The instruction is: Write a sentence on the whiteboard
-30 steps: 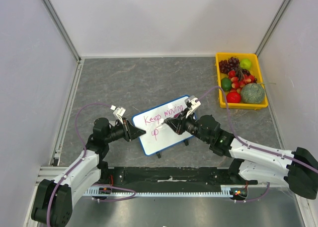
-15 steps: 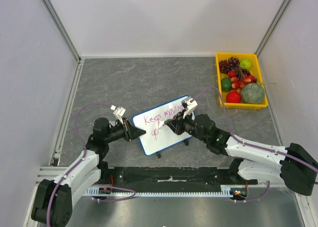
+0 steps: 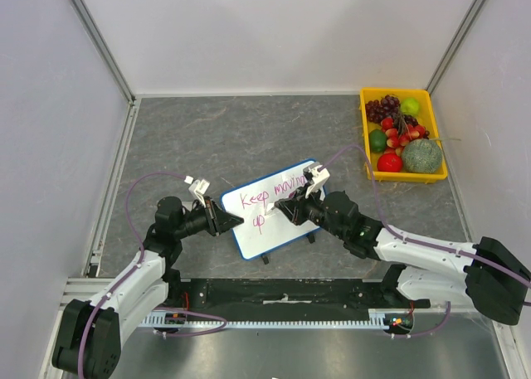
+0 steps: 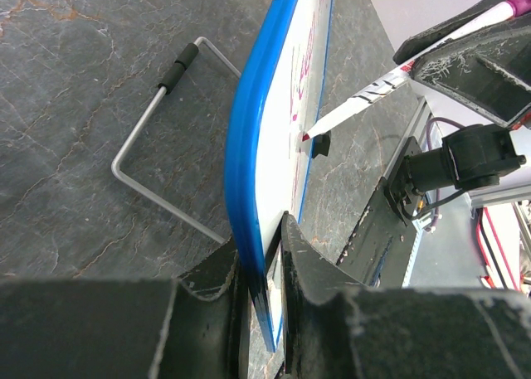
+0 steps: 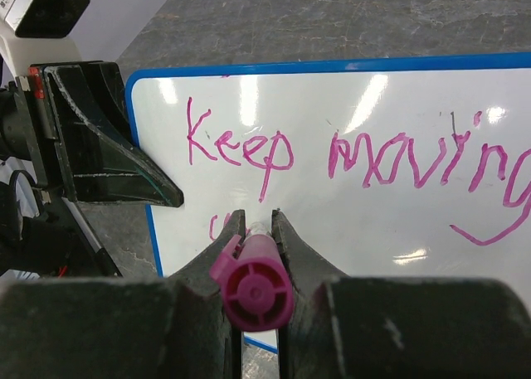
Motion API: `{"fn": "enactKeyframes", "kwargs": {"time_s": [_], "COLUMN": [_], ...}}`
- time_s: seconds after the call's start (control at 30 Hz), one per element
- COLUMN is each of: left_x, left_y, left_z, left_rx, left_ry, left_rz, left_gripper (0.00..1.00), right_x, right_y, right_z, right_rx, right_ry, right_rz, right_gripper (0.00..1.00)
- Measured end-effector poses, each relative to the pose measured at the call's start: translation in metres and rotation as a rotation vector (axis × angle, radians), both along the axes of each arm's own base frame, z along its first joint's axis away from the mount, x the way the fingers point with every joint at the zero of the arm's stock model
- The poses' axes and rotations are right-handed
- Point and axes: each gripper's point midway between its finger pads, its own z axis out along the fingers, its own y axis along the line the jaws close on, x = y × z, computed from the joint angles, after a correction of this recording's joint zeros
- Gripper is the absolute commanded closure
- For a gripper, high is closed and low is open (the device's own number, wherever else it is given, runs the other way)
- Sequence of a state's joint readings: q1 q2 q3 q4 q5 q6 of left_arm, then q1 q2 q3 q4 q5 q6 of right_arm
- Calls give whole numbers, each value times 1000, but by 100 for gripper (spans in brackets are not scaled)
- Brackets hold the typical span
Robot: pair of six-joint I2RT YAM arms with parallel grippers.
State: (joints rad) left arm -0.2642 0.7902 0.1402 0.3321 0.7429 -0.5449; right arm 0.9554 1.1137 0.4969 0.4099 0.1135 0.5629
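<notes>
Standing tilted on the grey tabletop, roughly mid-table and just ahead of both arm bases: whiteboard, blue rim, rounded corners, propped on a bent wire stand w/ a black sleeve on one leg. Left gripper: jaws nearly together, clamped on the board's left edge, blue rim pinched between the two fingers. Right gripper: narrow gap, closed around a marker, white barrel w/ black print, magenta end cap facing the wrist cam. Marker tip sits at the board face, lower-left area; contact vs. hairline gap can't be told. Sentence: thin magenta handwriting, top line reads "Keep moving", the final g's tail sweeping down at right; 2nd line reads "up", below "Keep", partly hidden by the right fingers. Yellow tray: far-right of table, well apart from the board, holding dark grapes, a green melon, plus red and green fruit.
</notes>
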Motion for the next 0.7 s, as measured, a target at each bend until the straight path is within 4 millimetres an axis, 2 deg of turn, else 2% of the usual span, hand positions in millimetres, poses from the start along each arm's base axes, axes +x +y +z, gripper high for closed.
{"fn": "enactKeyframes", "kwargs": {"time_s": [0.7], "left_x": [0], "left_y": [0], "left_z": [0], "left_rx": [0], "left_ry": [1], "left_rz": [0], "left_gripper": [98], "right_x": [-7], "right_y": [-6], "right_z": [-11], "right_rx": [5], "right_ry": [20], "right_rz": [8], "right_gripper": [100]}}
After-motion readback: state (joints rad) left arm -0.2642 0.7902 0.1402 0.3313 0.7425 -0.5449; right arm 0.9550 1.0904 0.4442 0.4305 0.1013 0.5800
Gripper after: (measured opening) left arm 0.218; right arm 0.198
